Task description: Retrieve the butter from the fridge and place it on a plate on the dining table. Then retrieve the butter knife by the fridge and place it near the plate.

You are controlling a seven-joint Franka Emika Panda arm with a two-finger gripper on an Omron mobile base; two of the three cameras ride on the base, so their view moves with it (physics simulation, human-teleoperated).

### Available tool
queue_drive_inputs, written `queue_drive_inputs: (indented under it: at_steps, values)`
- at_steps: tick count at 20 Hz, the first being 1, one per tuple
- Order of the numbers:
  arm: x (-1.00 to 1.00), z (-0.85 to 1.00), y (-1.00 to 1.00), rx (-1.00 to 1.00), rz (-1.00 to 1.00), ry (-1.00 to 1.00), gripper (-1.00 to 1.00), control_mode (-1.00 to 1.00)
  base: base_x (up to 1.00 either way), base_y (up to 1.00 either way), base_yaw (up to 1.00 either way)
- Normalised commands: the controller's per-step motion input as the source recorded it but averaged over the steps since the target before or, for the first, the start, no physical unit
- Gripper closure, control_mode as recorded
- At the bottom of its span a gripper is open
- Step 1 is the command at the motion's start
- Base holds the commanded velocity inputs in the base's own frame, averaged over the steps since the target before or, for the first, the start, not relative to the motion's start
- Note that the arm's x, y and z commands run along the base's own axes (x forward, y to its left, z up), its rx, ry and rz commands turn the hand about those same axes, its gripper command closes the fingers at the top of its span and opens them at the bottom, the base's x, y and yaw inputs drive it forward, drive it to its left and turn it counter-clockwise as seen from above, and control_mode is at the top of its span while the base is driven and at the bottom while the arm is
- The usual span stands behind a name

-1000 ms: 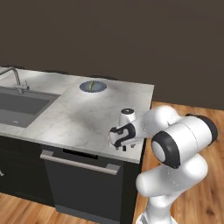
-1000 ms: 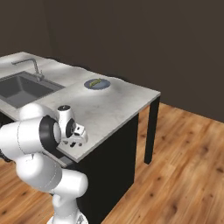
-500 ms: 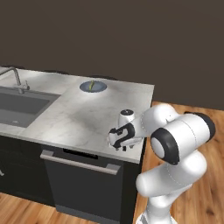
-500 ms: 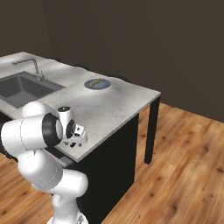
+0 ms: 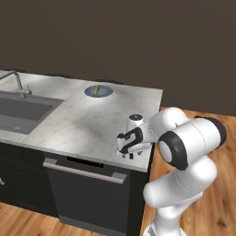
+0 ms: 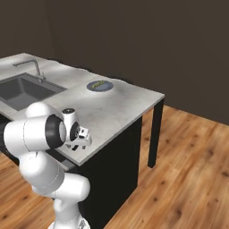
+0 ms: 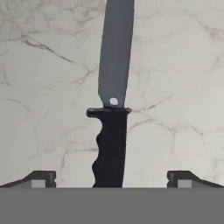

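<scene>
The butter knife [image 7: 112, 109], with a black handle and a dark-grey blade, lies flat on the marble top of the dining table [image 5: 83, 124]. My gripper [image 7: 111, 177] hangs just above it, open. Its fingertips [image 7: 43, 177] stand wide apart on either side of the handle without touching it. In the base views the gripper [image 5: 126, 151] [image 6: 78, 144] is low over the table's near right corner. The blue-grey plate [image 5: 105, 91] [image 6: 105, 86] sits at the far side of the table, well away from the gripper. The yellow butter [image 5: 97, 90] [image 6: 98, 83] lies on it.
An inset sink [image 5: 18, 113] [image 6: 24, 89] with a tap [image 5: 18, 83] takes up the table's left part. The table edge [image 5: 138, 167] runs just below the gripper. A dark dishwasher front with a grey handle [image 5: 85, 171] is under it. Wooden floor [image 6: 179, 170] lies to the right.
The hand has stayed over the same spot near the table corner. Only the arm's elbow has shifted slightly.
</scene>
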Motion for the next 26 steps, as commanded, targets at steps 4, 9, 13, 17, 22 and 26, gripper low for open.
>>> queue_drive_inputs:
  at_steps: [4,9,13,17,22,26]
  values:
    - [0.09,-0.28,0.0,0.0,0.0,0.0,-1.0,-1.0,0.0,0.0,0.0]
    - [0.06,-0.29,0.0,0.01,0.0,0.0,1.0,-1.0,0.0,0.0,0.0]
    - [0.0,-0.28,0.01,0.01,0.0,0.0,1.0,-1.0,0.0,0.0,0.0]
    - [0.0,-0.17,0.07,0.0,0.0,0.04,1.0,-1.0,0.0,0.0,0.0]
    - [0.0,-0.28,0.0,0.0,0.0,0.0,1.0,-1.0,0.0,0.0,0.0]
    - [0.0,-0.2,0.01,0.0,0.0,0.02,1.0,-1.0,0.0,0.0,0.0]
